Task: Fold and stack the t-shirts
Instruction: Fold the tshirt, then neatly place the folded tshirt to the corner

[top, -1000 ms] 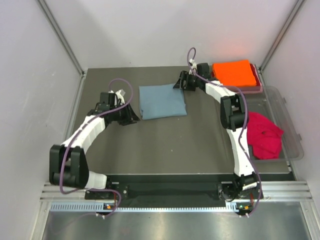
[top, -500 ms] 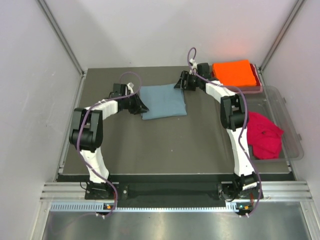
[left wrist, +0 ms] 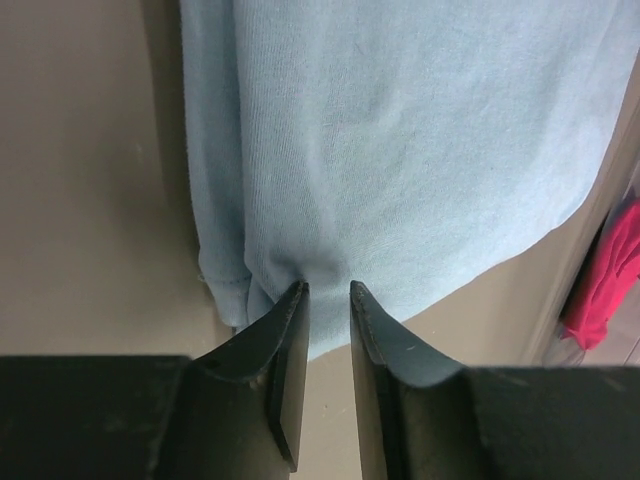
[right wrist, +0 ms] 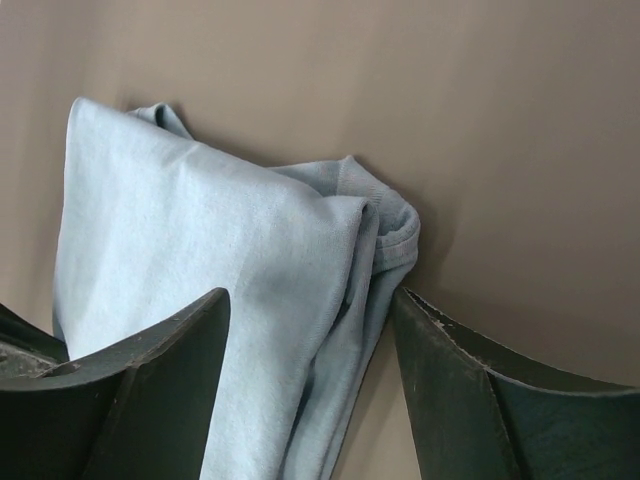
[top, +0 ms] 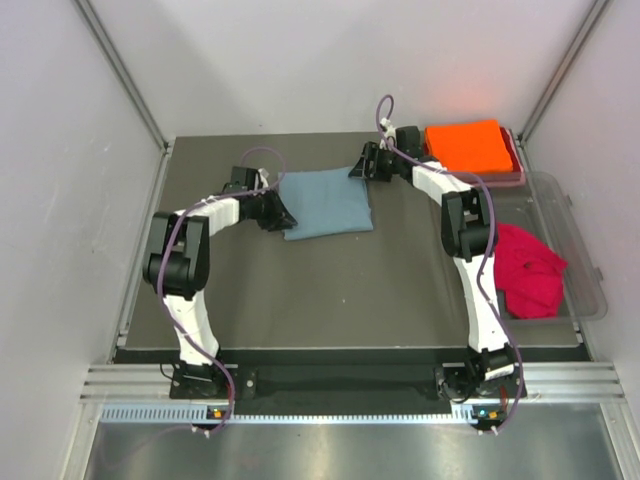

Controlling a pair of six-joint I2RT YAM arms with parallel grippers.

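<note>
A: Surface: dark matte table [top: 330,300], pale walls [top: 300,60] on three sides. Where do the shirts lie?

B: Blue shirt [top: 325,202] lies flat on the table, folded to a rough square. Orange shirt [top: 465,145], also folded, sits off to its far right. Red shirt [top: 525,270], unfolded and bunched, lies in a clear tub [top: 588,295] to its right, on the near side.

A: Grippers?

B: Left gripper [left wrist: 328,290] is at the blue shirt's left edge, toward the near corner. Its jaws are set to a narrow slot and the cloth puckers toward the tips, but it is not yet pinching the edge. Right gripper [right wrist: 308,295] is at the far-right corner with its jaws wide. One finger stands on each side of the bunched corner and it holds nothing.

A: Step, as judged?

B: Probably taking opposite corners, either to fold again or to carry the blue shirt toward the orange one.

A: Risks?

B: Three.
- The left pinch could be shallow, right on the hem. A lift could pull it free, or catch only the top layer so the fold opens.
- The right corner is a loose wad of hem. Closing there may trap some layers and let the rest sag.
- With the corners held diagonally, uneven lifting would twist the square.
</note>
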